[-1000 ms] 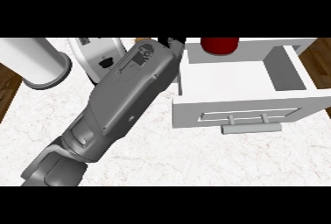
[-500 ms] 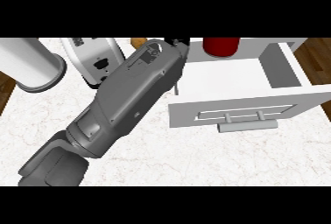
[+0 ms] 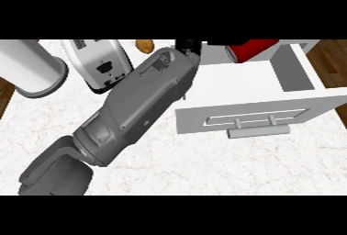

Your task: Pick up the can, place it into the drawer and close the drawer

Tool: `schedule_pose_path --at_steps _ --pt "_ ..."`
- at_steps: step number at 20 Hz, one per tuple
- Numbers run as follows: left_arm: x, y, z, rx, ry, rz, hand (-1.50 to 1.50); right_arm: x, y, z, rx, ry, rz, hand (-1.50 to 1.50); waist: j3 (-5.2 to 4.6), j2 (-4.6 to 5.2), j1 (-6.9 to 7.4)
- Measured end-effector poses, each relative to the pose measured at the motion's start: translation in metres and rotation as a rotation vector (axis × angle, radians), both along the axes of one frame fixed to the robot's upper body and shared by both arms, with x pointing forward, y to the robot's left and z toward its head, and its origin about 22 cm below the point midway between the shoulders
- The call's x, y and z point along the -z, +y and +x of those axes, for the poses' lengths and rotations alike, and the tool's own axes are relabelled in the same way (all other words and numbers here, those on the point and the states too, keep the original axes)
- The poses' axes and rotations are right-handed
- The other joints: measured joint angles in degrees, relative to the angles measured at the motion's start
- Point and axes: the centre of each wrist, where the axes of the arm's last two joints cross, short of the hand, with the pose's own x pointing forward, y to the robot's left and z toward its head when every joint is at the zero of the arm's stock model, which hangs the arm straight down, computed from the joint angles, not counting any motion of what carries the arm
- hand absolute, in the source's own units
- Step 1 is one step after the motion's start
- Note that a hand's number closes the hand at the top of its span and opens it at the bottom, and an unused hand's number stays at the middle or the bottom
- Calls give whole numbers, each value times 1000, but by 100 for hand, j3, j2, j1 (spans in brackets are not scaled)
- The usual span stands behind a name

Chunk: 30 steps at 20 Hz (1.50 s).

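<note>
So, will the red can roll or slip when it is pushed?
The can looks round and smooth, so it would probably roll if tipped and might slip in a grasp. It seems rigid, likely keeping its shape.

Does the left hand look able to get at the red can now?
Probably yes. The left hand sits just left of the can, near the far corner of the open drawer, and nothing shows between them. The picture's top edge cuts both, so I cannot be sure.
</note>
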Motion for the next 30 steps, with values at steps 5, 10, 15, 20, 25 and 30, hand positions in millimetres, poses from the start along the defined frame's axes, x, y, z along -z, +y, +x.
schedule_pose_path --at_steps 5,10,15,20,25,30 --pt "7 1 1 -41 9 5 -150 -3 2 5 -8 -5 0 -150 1 20 -33" --pt "13 2 1 -70 10 12 -150 -3 4 6 -11 -6 -5 -150 1 24 -61" --pt "15 1 0 -89 1 -1 -150 -5 3 7 -10 -11 -4 -150 0 26 -60" --pt "16 1 -2 -86 -13 -30 -150 -19 1 9 -10 -88 -148 -150 0 33 -63" --pt "14 0 -1 -74 -51 -59 -150 -32 7 19 -52 -168 -289 -150 -2 40 4" --pt "6 -4 -3 -65 -89 -74 -150 -43 23 29 -68 -220 -422 -150 -5 17 131"
